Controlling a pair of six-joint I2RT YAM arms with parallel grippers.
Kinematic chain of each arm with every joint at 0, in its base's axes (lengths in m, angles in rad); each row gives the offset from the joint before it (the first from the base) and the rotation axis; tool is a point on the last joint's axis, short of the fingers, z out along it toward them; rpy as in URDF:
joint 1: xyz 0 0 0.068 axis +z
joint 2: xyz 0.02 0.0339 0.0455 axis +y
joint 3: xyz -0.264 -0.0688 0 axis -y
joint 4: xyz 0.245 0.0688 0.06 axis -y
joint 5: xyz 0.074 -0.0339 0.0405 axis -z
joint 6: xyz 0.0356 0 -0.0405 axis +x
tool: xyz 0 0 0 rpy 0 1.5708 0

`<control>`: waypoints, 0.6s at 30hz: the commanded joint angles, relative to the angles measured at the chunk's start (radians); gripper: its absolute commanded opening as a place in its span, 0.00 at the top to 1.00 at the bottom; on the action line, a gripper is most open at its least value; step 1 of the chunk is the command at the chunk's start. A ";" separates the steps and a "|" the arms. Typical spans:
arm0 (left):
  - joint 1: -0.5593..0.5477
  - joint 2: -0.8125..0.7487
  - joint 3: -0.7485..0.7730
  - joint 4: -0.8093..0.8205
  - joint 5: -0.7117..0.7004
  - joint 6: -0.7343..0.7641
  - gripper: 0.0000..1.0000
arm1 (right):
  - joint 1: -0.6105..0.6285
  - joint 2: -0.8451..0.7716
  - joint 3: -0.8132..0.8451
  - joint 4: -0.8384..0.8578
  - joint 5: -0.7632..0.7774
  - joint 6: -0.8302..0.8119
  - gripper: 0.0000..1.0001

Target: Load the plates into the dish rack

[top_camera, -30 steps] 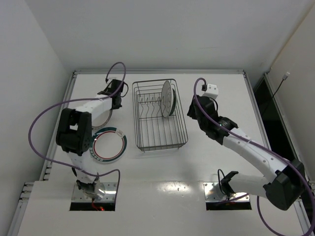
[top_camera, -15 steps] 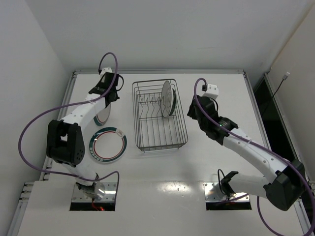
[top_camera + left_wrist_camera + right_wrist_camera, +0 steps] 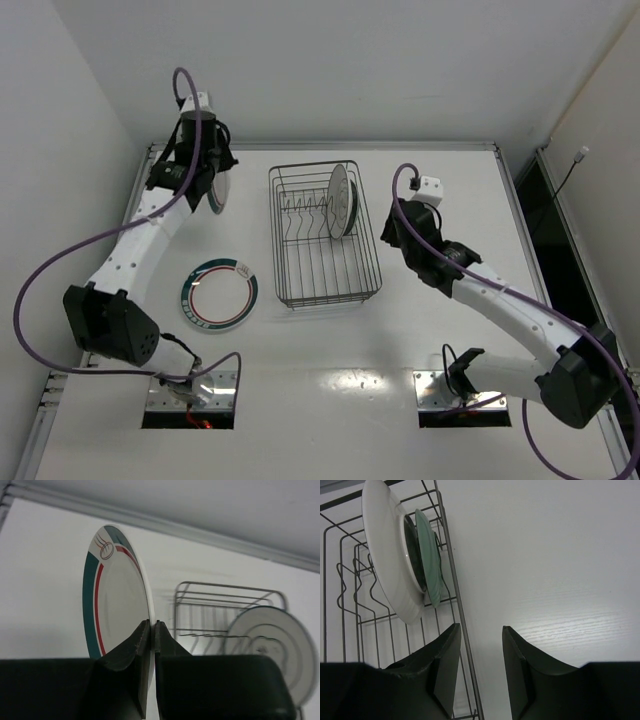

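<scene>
The left hand (image 3: 151, 630) is clamped on the rim of a green-banded plate (image 3: 117, 610), held on edge, far left of the dish rack (image 3: 325, 270). The plate is rigid, probably slick and breakable, and may swing in a rim pinch. The right hand (image 3: 481, 645) stands apart, empty.

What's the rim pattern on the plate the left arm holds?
The plate has a green band and red line; left wrist view.

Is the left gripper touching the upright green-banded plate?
Touching. The left wrist view shows the left gripper shut on the plate's rim, both fingers pressed against it.
</scene>
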 commanded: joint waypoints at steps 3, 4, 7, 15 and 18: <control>0.007 -0.098 0.086 0.166 0.269 -0.091 1.00 | -0.007 -0.020 -0.016 0.053 0.006 0.034 0.65; 0.007 -0.112 0.086 0.191 0.298 -0.128 1.00 | -0.016 -0.020 -0.016 0.053 -0.005 0.034 0.65; -0.014 -0.132 0.060 0.315 0.413 -0.198 1.00 | -0.025 -0.020 -0.025 0.073 -0.030 0.043 0.65; -0.066 -0.132 -0.124 0.668 0.565 -0.442 1.00 | -0.056 -0.029 -0.054 0.082 -0.060 0.043 0.65; -0.077 -0.132 -0.204 0.800 0.585 -0.540 1.00 | -0.076 -0.038 -0.064 0.093 -0.071 0.043 0.65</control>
